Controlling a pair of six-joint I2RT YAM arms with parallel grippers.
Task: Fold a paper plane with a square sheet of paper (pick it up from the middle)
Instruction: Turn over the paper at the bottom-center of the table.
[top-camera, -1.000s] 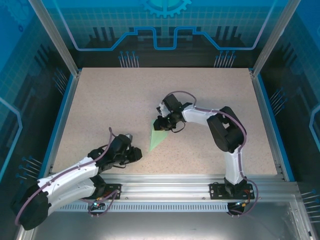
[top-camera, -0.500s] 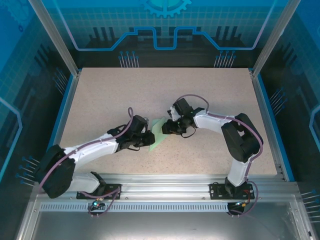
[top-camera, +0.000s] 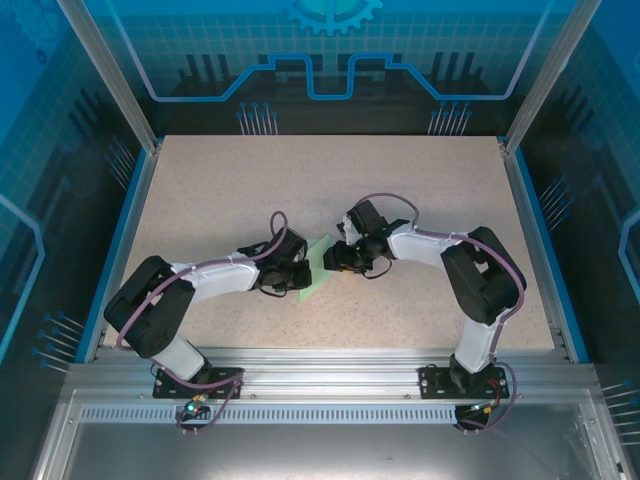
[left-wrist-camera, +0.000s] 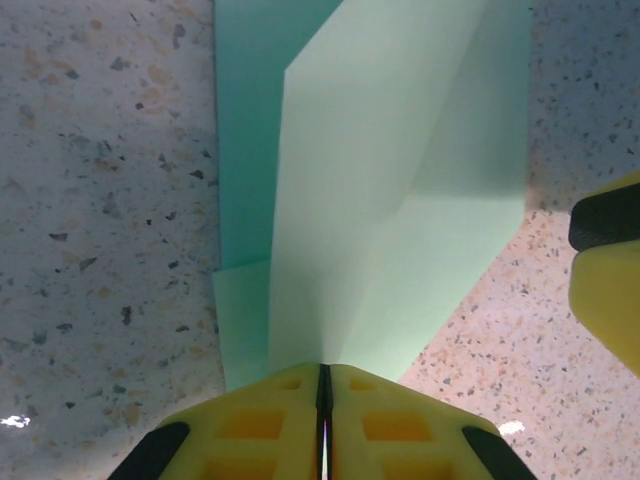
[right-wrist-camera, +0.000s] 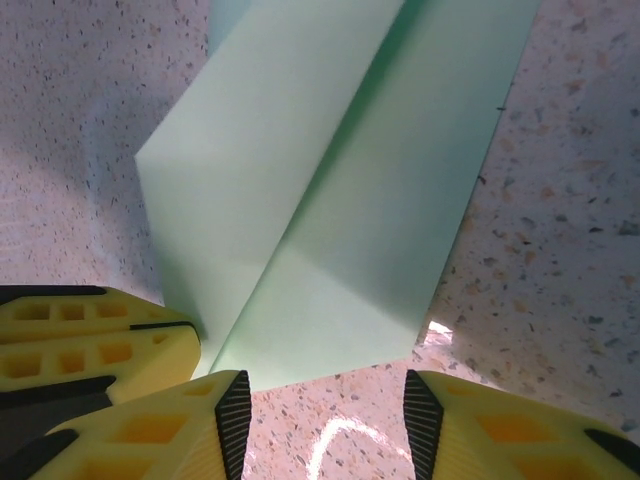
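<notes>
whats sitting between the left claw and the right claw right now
The folded green paper, as the top view shows. The left claw is shut on one edge of it, and the right claw stands open at the opposite edge.

You've got bright, even overhead light. Wrist views: small white glare spots on speckled beige tabletop (right-wrist-camera: 560, 250); folded pale mint-green paper (left-wrist-camera: 380, 200) partly shadowed, sharp.
</notes>
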